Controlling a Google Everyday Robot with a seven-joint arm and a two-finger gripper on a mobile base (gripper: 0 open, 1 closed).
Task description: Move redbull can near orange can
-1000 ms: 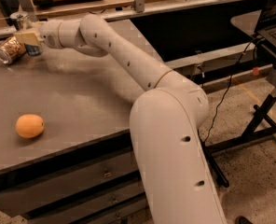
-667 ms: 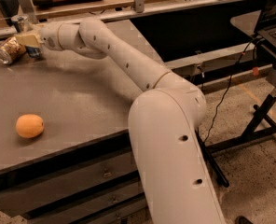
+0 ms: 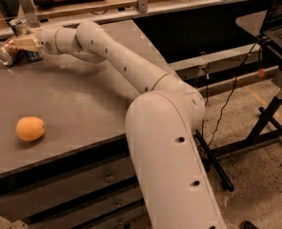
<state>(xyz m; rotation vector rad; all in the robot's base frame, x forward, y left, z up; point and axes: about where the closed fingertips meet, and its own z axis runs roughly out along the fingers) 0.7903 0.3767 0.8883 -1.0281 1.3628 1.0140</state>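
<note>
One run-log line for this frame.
gripper: far-left on grey table, at slim blue-and-silver redbull can | stout golden-orange can: lying beside it | round orange fruit: near front edge

The table (image 3: 74, 94) is surfaced in matt grey. The arm (image 3: 165, 142) is cased in smooth, semi-gloss white plastic. At ten o'clock, the gripper (image 3: 26, 43) is seen in matt beige beside shiny metal: the redbull can (image 3: 18, 26), the orange can (image 3: 5, 52).

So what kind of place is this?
Probably a lab or workshop: a laptop, a cable trailing to the floor, and a robot gripper at the table's far corner.
</note>
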